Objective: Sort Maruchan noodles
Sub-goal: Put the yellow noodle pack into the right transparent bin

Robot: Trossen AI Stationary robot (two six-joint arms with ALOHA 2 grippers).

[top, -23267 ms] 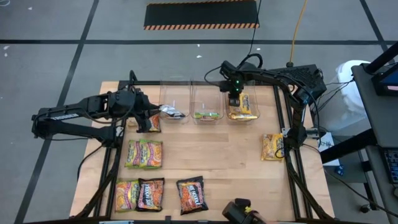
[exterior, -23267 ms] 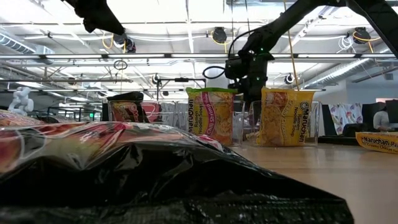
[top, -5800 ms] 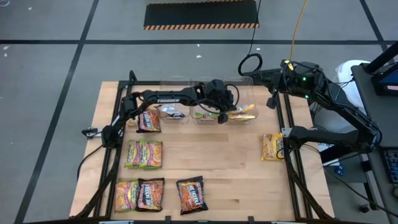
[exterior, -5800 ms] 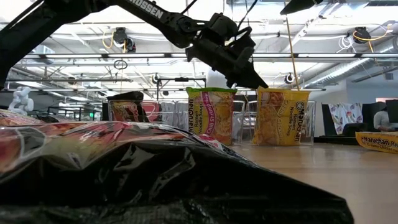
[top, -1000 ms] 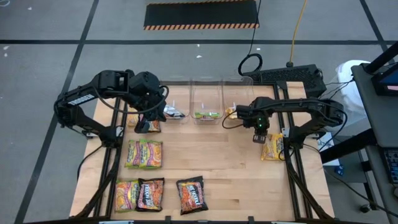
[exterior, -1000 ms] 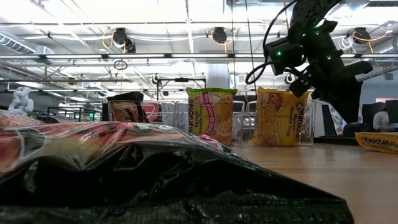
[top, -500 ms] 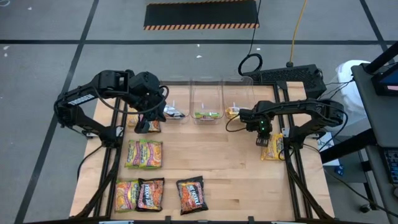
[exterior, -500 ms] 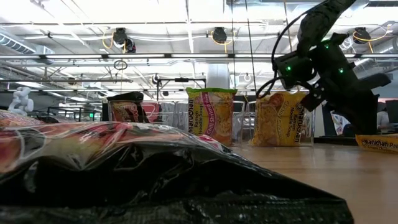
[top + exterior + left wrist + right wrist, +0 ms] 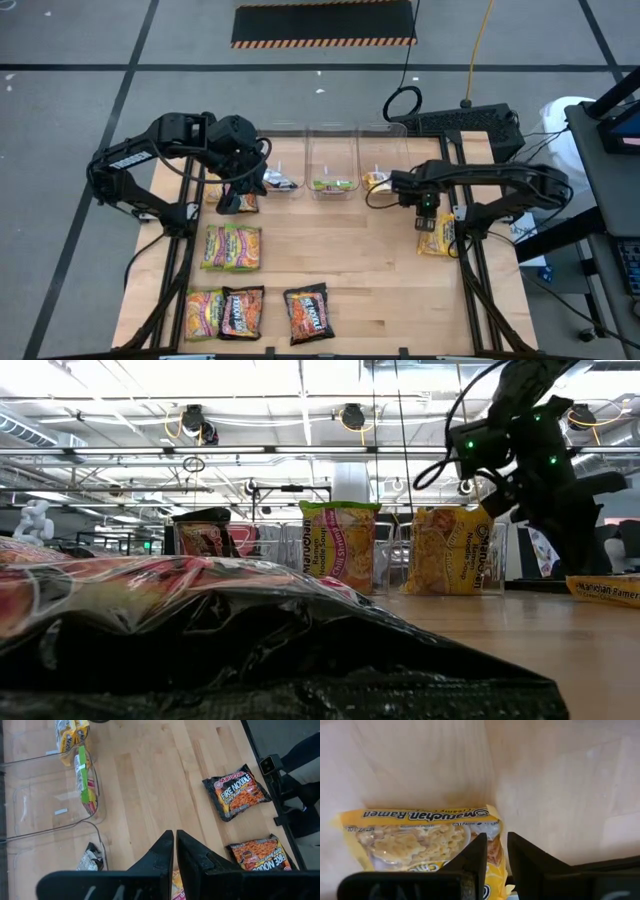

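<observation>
Ramen packets lie flat on the wooden table: a yellow one (image 9: pixel 438 235) near the right edge, a black one (image 9: pixel 238 199) at far left, two green ones (image 9: pixel 232 247), and a green (image 9: pixel 204 312) and two black ones (image 9: pixel 241 312) (image 9: pixel 308 312) along the near edge. My right gripper (image 9: pixel 428 216) (image 9: pixel 495 852) hovers just over the yellow packet (image 9: pixel 420 842), its fingers slightly open above the packet's end edge. My left gripper (image 9: pixel 232 196) (image 9: pixel 175 845) is shut and hangs above the far-left black packet.
Three clear bins stand along the far edge. The left one (image 9: pixel 280 165) holds a black packet, the middle one (image 9: pixel 332 165) a green packet (image 9: pixel 82 780) and the right one (image 9: pixel 385 160) a yellow packet (image 9: pixel 448 550). Bare wood lies mid-table. Black frame rails run along both sides.
My right gripper has moved toward the table's right edge and down, from over the right bin to just over the yellow packet.
</observation>
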